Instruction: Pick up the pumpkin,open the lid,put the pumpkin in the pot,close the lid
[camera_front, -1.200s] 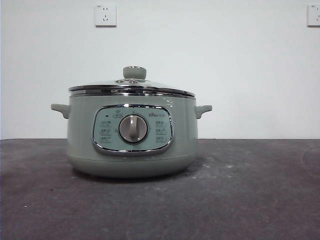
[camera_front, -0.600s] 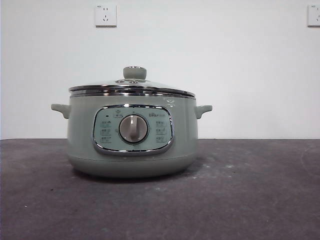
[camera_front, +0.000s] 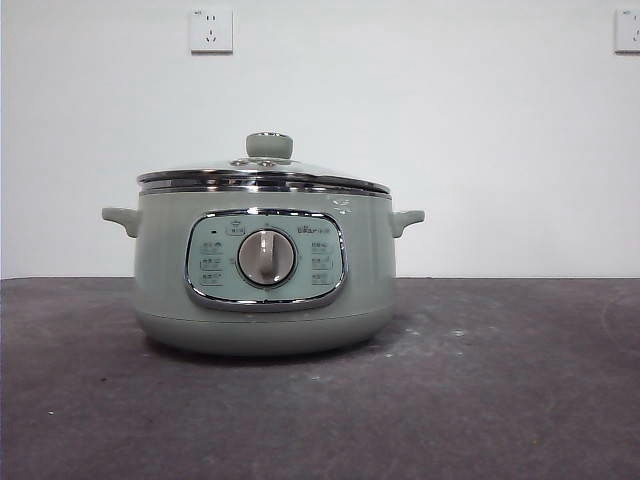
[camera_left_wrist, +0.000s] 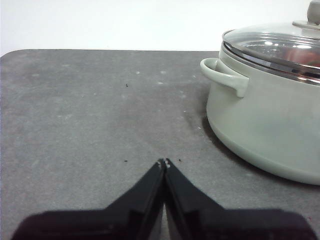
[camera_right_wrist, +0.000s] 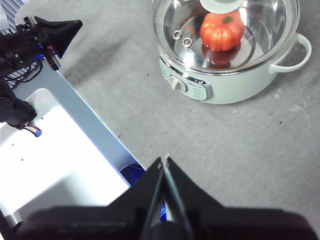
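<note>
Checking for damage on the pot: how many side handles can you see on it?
2. On the pot, one side handle sticks out at the front view's left edge of the body, the other side handle at its right. None looks hidden.

Sage-green pot (camera_front: 265, 290), orange-red pumpkin (camera_right_wrist: 222, 31), chrome-rimmed clear lid (camera_front: 263, 175), dark grey table (camera_front: 500, 400)

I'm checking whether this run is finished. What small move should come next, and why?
Probably none beyond keeping both arms parked. The pumpkin already sits inside the pot, seen through the glass, and the lid rests level on the rim. The left gripper and right gripper are shut, empty and clear of the pot.
</note>
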